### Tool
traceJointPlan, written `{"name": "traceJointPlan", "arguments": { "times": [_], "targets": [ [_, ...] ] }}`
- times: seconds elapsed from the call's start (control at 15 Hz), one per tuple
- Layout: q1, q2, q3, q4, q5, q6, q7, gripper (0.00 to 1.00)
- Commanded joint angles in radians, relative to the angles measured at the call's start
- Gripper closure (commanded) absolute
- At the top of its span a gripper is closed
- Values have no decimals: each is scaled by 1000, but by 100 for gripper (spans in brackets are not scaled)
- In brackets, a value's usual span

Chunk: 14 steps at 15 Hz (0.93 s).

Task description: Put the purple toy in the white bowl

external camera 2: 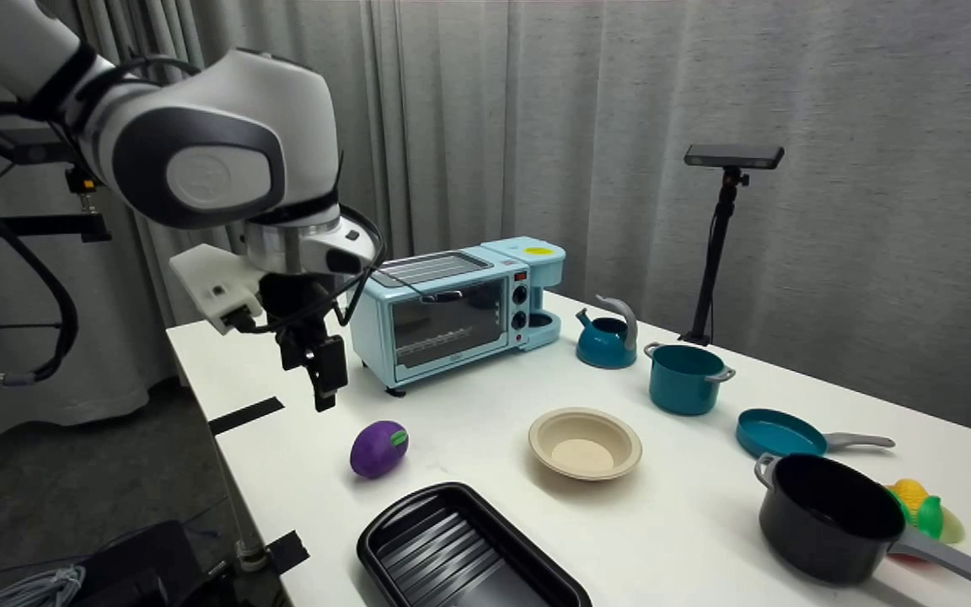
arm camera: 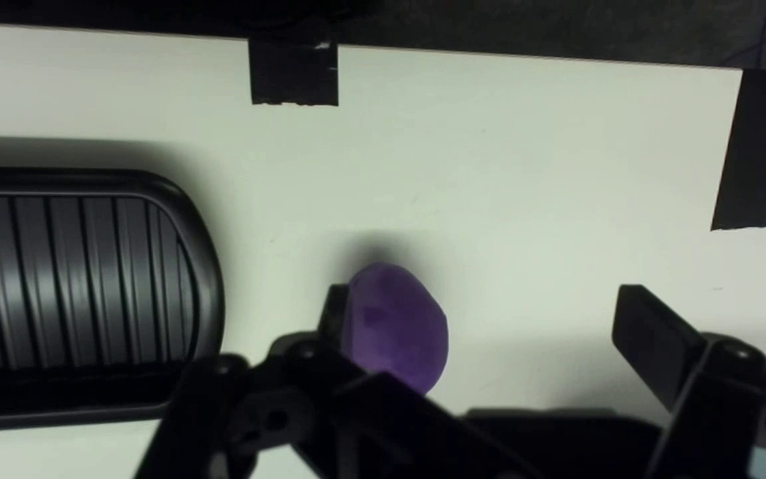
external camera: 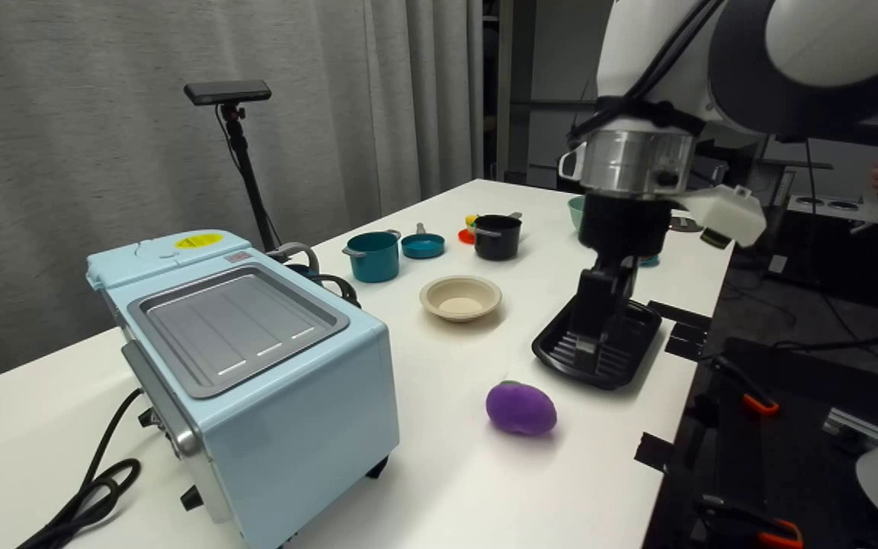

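Observation:
The purple toy [external camera: 521,409] lies on the white table, and it also shows in an exterior view [external camera 2: 379,449] with a small green patch on it. The white bowl [external camera: 460,299] stands upright on the table, farther from the table's near edge; it shows too in an exterior view [external camera 2: 585,444] and looks bare inside. My gripper [external camera 2: 328,389] hangs above the table near the toy. In the wrist view my gripper [arm camera: 485,293] is open with wide-spread fingers and nothing held. There the toy [arm camera: 399,326] shows beside the left finger, which covers part of it.
A black ridged tray [external camera 2: 473,548] lies close to the toy at the table's near edge. A light blue toaster oven [external camera: 302,427] stands on the toy's other side. A teal pot [external camera 2: 683,379], a teal pan [external camera 2: 780,432] and a black pot [external camera 2: 827,518] stand beyond the bowl.

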Motion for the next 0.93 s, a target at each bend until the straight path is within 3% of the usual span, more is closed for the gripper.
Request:
{"name": "traceJointPlan", "arguments": {
  "times": [0.0, 0.53, 0.87],
  "targets": [
    [25, 176, 22, 13, 45, 137, -26, 0],
    [-3, 509, 60, 112, -34, 376, 23, 0],
    [2, 608, 19, 177, -203, 451, 109, 0]
  ]
}}
